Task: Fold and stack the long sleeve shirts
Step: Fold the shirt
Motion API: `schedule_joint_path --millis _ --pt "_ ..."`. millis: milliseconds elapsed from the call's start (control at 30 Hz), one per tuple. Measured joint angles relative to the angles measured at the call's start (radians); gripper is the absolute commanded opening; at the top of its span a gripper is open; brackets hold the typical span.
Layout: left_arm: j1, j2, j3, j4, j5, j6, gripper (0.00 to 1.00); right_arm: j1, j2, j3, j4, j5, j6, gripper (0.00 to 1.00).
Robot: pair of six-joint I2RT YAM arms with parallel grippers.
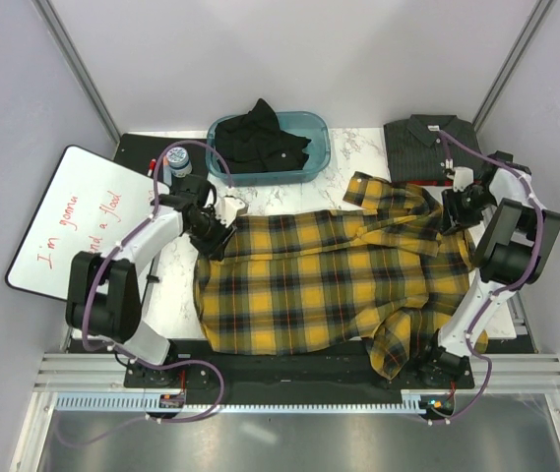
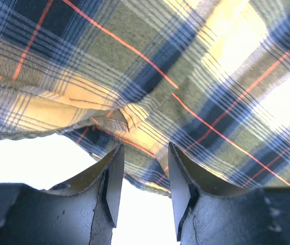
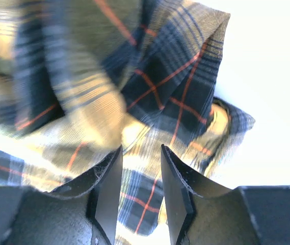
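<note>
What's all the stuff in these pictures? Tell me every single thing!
Plaid button-up fabric shirt: one, yellow and black with thin red lines, spread across the middle of the table.
Folded collared shirt: one, dark charcoal, far right corner.
Crumpled shirt: one, black, inside the bin.
Plastic bin: one, see-through teal, far middle.
Whiteboard: one, white with red writing, left side.
Small lidded jar: one, grey-blue, by the whiteboard's far edge.
Marble-look table: one, white, under everything.
Robot arms: two, black and white, left arm and right arm.
Tools: two, black, left tool and right tool, each at an edge of the plaid shirt.
</note>
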Motion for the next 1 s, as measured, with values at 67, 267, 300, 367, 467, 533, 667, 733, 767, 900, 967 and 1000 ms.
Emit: schedule_joint_path --millis 67,267,300,367,467,533,667,733,767,900,967,1000 --pt "0.0 -0.016 -0.012 0.002 0.008 0.0 0.47 0.002 -0.035 -0.002 -0.007 -0.011 -0.008 0.44" --pt "-0.01 0.084 -0.042 0.049 0.007 0.0 0.47 0.008 -0.067 -0.022 -0.007 -0.03 -0.014 0.44" --pt "-0.011 0.102 -0.048 0.061 -0.003 0.0 0.46 0.008 -0.061 -0.029 -0.007 -0.03 -0.014 0.44" --pt "-0.012 0.123 -0.06 0.079 -0.028 0.0 0.46 0.008 -0.039 -0.048 0.0 -0.027 -0.013 0.43" --pt "-0.011 0.116 -0.073 0.104 -0.072 0.001 0.47 0.019 -0.006 -0.111 0.048 0.024 -0.013 0.43" --pt "-0.006 0.106 -0.083 0.115 -0.103 0.001 0.47 0.029 -0.014 -0.134 0.072 0.059 -0.01 0.42" --pt "0.029 0.068 -0.11 0.121 -0.198 0.013 0.47 0.05 -0.02 -0.144 0.088 0.118 -0.007 0.42" --pt "0.055 0.053 -0.119 0.122 -0.242 0.026 0.47 0.055 -0.02 -0.144 0.089 0.129 -0.006 0.42" --pt "0.068 0.05 -0.12 0.124 -0.263 0.033 0.47 0.055 -0.02 -0.144 0.089 0.131 -0.006 0.42" --pt "0.117 0.051 -0.121 0.148 -0.343 0.055 0.47 0.056 -0.022 -0.144 0.089 0.132 -0.006 0.43" --pt "0.135 0.051 -0.121 0.157 -0.365 0.061 0.47 0.056 -0.024 -0.146 0.089 0.13 -0.01 0.47" --pt "0.14 0.051 -0.121 0.158 -0.369 0.064 0.48 0.056 -0.029 -0.148 0.089 0.128 -0.016 0.5"
